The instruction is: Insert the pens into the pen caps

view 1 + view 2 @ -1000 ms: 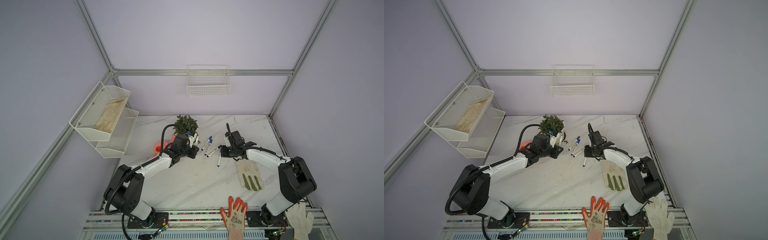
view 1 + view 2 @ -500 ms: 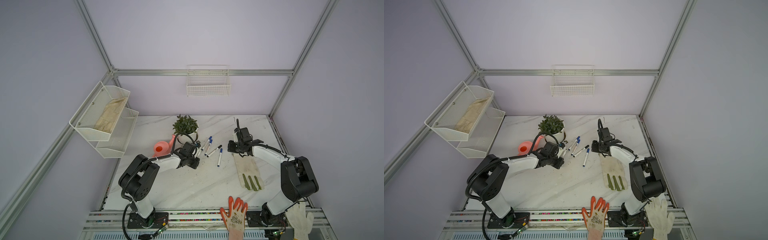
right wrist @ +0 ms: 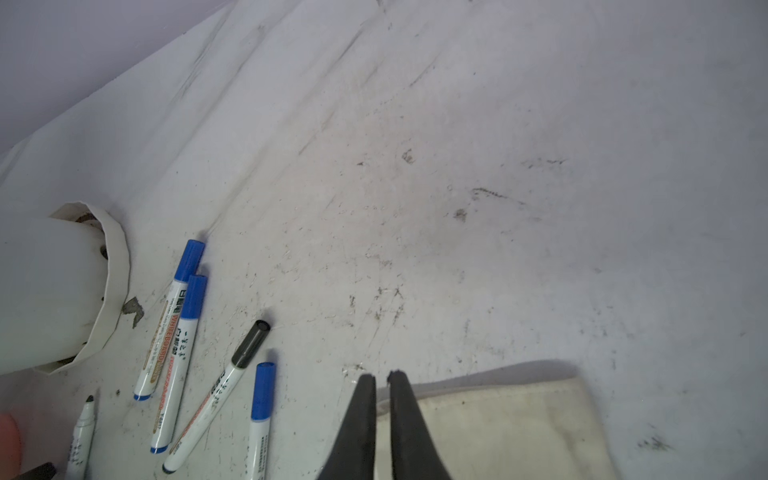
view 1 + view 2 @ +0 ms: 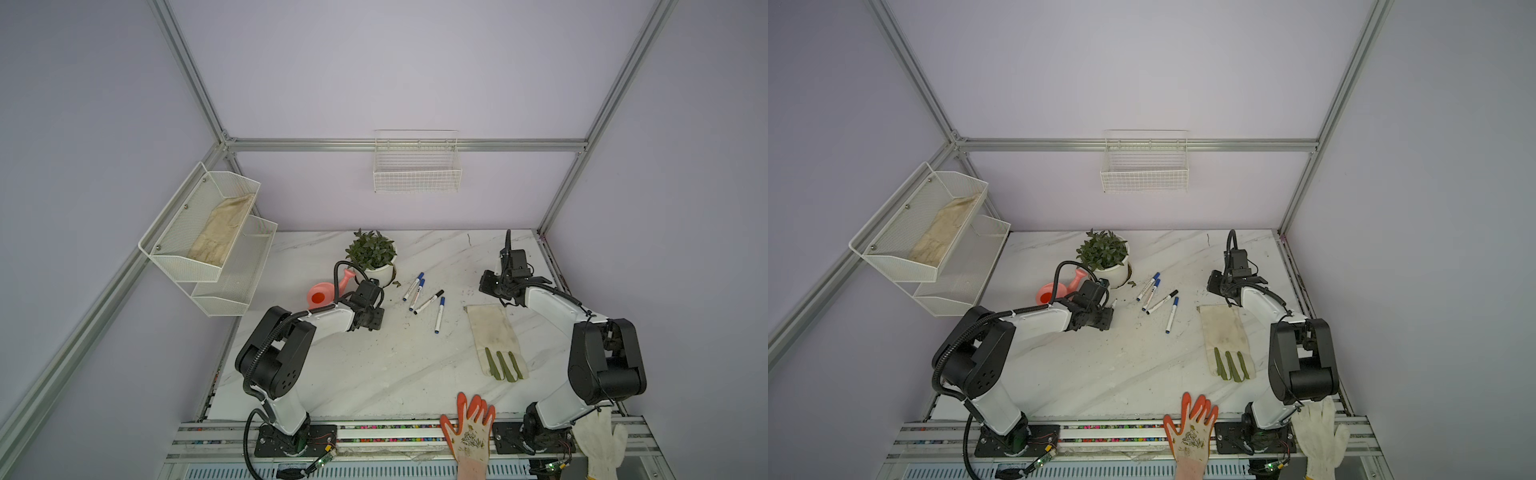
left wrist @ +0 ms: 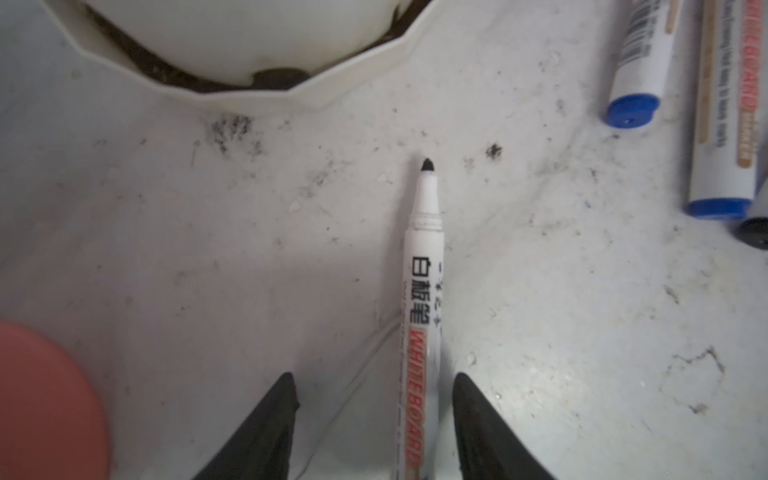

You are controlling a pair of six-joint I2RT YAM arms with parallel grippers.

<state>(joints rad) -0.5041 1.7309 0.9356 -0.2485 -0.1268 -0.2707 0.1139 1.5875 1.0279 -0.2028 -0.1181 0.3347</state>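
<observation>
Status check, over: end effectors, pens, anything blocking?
Left end effector open, astride uncapped black pen lying on table. Right end effector nearly shut, empty, near edge of glove. Four pens capped. Plant pot just ahead of nib.

uncapped pen (image 5: 424,299) barrel: 白板笔 black, WHITEBOARD red | blue-ended pen (image 5: 644,50): barcode, digits unreadable

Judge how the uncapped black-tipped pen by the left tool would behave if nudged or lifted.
Likely to roll: the uncapped pen has a round, smooth barrel that seems to lie flat on the table. It is probably stiff and light, being a slim plastic marker. If dragged, its exposed tip might mark the table.
</observation>
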